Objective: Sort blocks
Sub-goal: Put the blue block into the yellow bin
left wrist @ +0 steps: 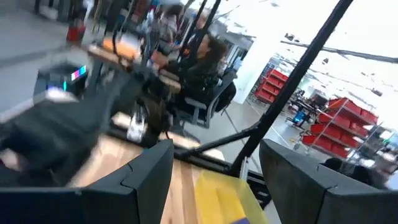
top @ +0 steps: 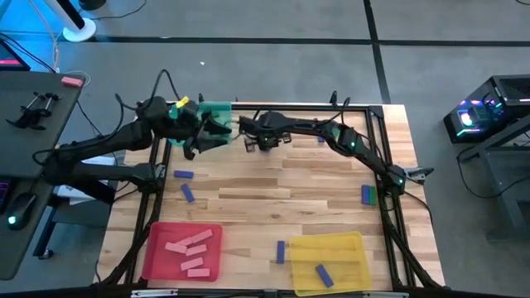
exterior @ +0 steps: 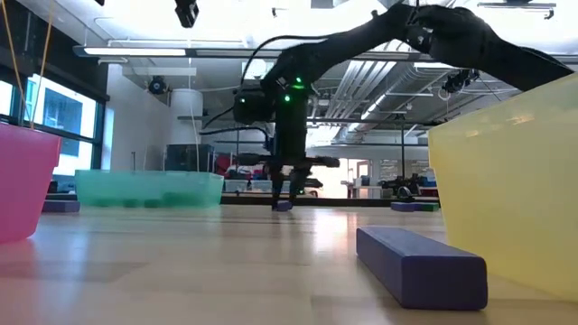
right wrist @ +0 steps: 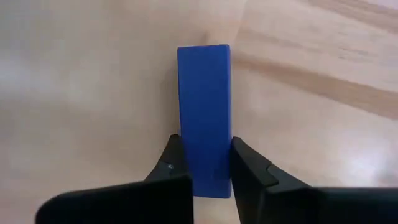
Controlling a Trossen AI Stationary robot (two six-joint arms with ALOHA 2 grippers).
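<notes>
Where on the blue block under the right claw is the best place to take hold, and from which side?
Across its two long sides, near the end closest to the claw, coming straight down from above. The blue block lies flat on the wooden table, narrow enough to fit between the fingers; the right claw already pinches it there.

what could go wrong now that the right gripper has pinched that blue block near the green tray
The right gripper grips the blue block only at one end, so it might pivot or slip when lifted. The left gripper hangs open over the green tray close by, so the arms could bump. The yellow tray lies across the table, a long carry.
</notes>
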